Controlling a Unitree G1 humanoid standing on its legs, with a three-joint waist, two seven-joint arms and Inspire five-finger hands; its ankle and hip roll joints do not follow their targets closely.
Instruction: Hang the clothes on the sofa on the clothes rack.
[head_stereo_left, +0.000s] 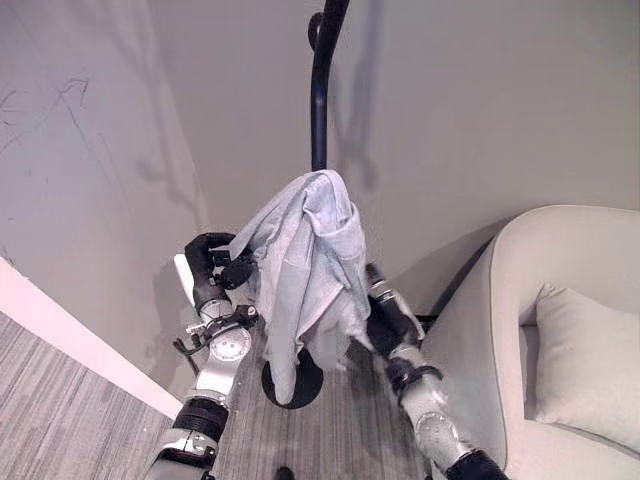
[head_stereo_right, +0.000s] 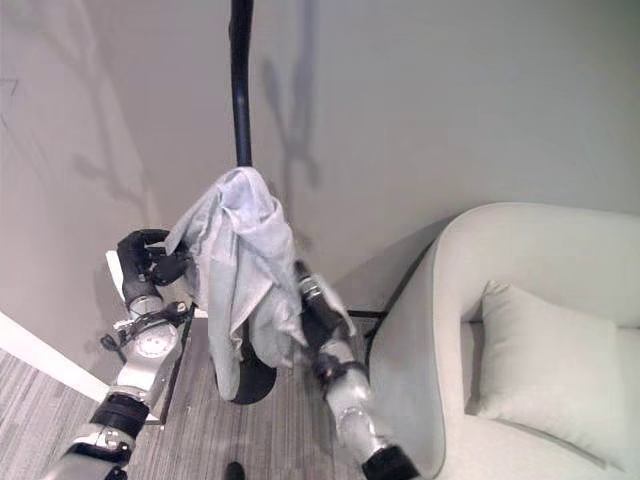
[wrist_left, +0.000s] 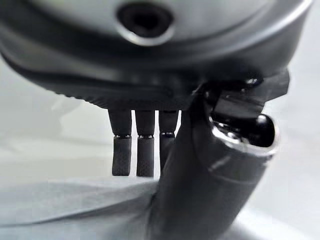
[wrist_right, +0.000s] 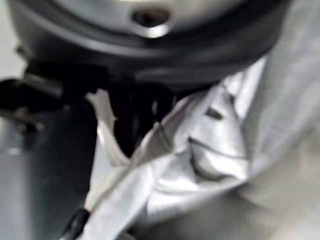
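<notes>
Left eye view: a pale grey garment (head_stereo_left: 305, 270) is draping over the black clothes rack (head_stereo_left: 320, 90), bunched at a point partway up the pole and hanging down toward the rack's round base (head_stereo_left: 300, 385). The left hand (head_stereo_left: 212, 265) is sitting just beside the garment on the side away from the sofa (head_stereo_left: 560, 340), fingers curling toward the cloth edge; in the left wrist view the fingers (wrist_left: 137, 150) are pointing out fairly straight above the fabric, so I cannot tell whether they are pinching it. The right hand (head_stereo_left: 385, 315) is reaching under the garment from the sofa side, its fingers buried in folds, grip unreadable.

Risk, as I judge it: the cloth is resting loosely, so pulling either hand away could be dragging it off the pole.

No readable writing or labels are showing anywhere.
</notes>
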